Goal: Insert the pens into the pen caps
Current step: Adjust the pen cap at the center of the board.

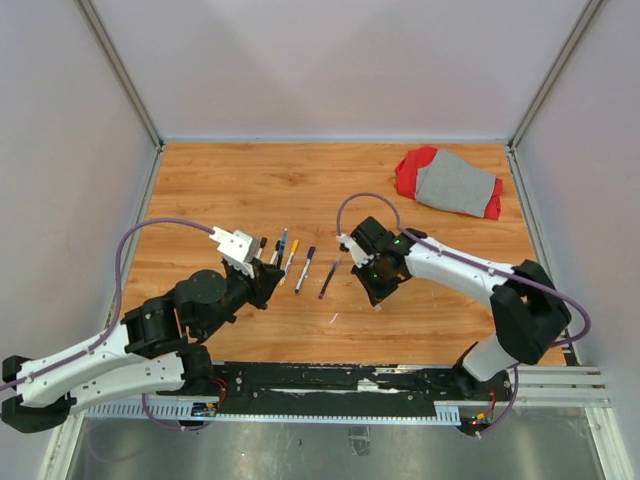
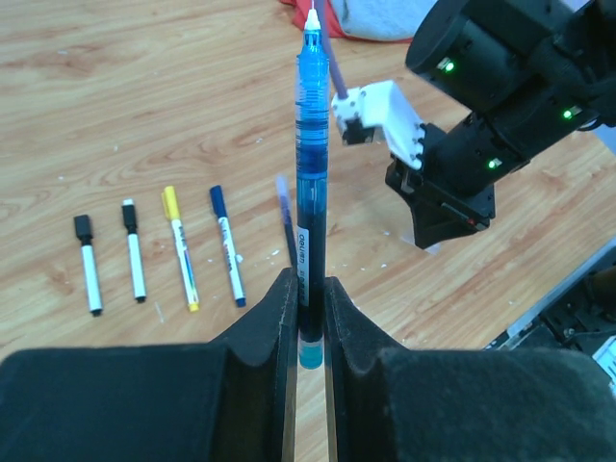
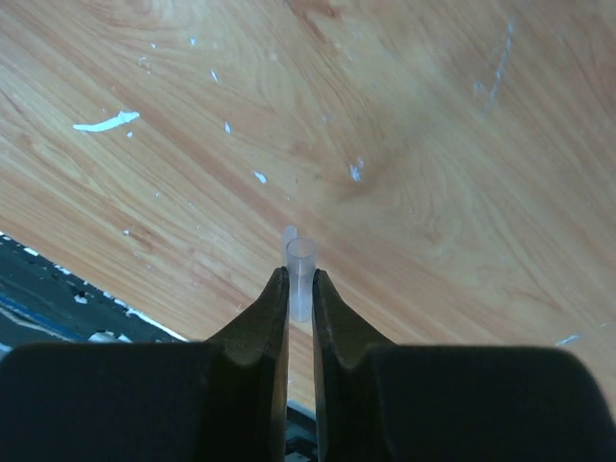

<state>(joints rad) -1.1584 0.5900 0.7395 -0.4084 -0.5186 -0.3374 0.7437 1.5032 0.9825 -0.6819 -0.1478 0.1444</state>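
Two-armed capping job over the middle of the tabletop (image 1: 230,180), nearer its front edge than its far one. Clamped shut in the left claw (image 2: 308,289): a blue pen (image 2: 308,173), gripped low on the barrel, white tip aimed up and toward the far side of the table. Pinched between the right claw's closed tips: a short clear cap (image 3: 301,258), open mouth facing outward, seemingly presented to receive the tip. Pen and cap apart, not yet mated. Laid in a row left of centre, out of the way: five other pens (image 2: 180,252), four showing capped ends. Toward the front edge, a white scrap (image 1: 333,319); in the far right corner, a red-and-grey cloth (image 1: 450,182).
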